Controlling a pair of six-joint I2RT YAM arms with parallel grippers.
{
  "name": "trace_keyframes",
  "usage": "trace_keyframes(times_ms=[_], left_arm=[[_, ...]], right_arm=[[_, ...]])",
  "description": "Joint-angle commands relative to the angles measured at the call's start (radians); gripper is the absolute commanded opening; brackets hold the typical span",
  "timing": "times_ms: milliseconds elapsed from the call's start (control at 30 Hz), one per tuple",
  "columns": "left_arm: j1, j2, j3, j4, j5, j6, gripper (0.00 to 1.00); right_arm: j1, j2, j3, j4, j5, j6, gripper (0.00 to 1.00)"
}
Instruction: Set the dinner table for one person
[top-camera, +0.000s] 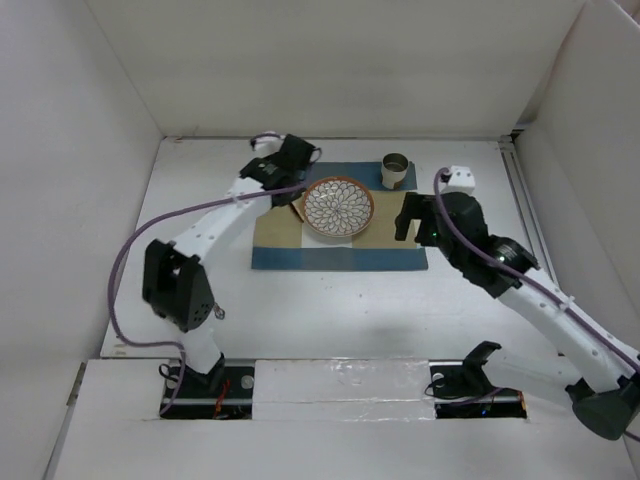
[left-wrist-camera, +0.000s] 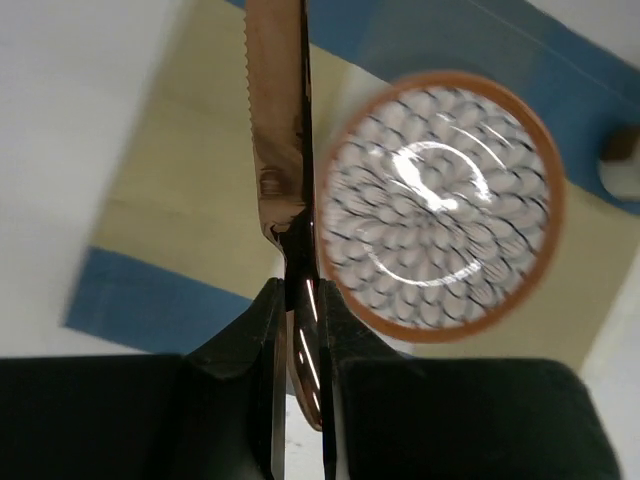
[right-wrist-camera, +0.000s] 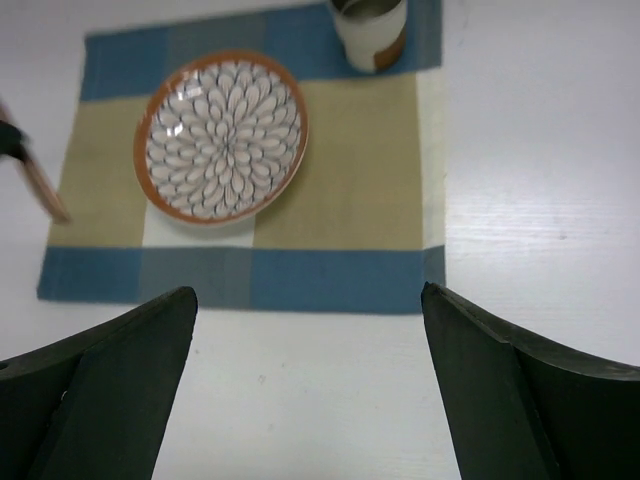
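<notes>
Logged left gripper (left-wrist-camera: 298, 300) clenched on copper knife (left-wrist-camera: 278, 120), blade held over placemat (right-wrist-camera: 340, 170) just left of plate (top-camera: 338, 207); cannot tell whether touching cloth. Found right gripper (right-wrist-camera: 308, 295) spread wide, empty, by placemat's right edge. Noted worktop (top-camera: 330, 310) spanning whole cell under both arms, with cup (top-camera: 397, 170) at placemat's far right corner. Judged likely to clip plate rim if lowered without shifting left; could also pivot in pinch, being gripped at handle only, and land skewed.

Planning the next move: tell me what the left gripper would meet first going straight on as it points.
Likely the placemat, beside the plate; the knife held in the left gripper would touch it first. Depth is unclear.
</notes>
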Motion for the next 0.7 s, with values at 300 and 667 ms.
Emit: trace_keyframes(times_ms=[300,667], left_arm=[[-0.307,0.491,0.532,0.009,0.124,0.035,0.0],[-0.337,0.591,0.568,0.167,0.284,0.139,0.0]], right_arm=[[-0.185,-0.192,0.174,-0.167,0.046,-0.093,1.0],[-0.22,-0.235,0.165,-0.185,-0.006,-0.124,1.0]])
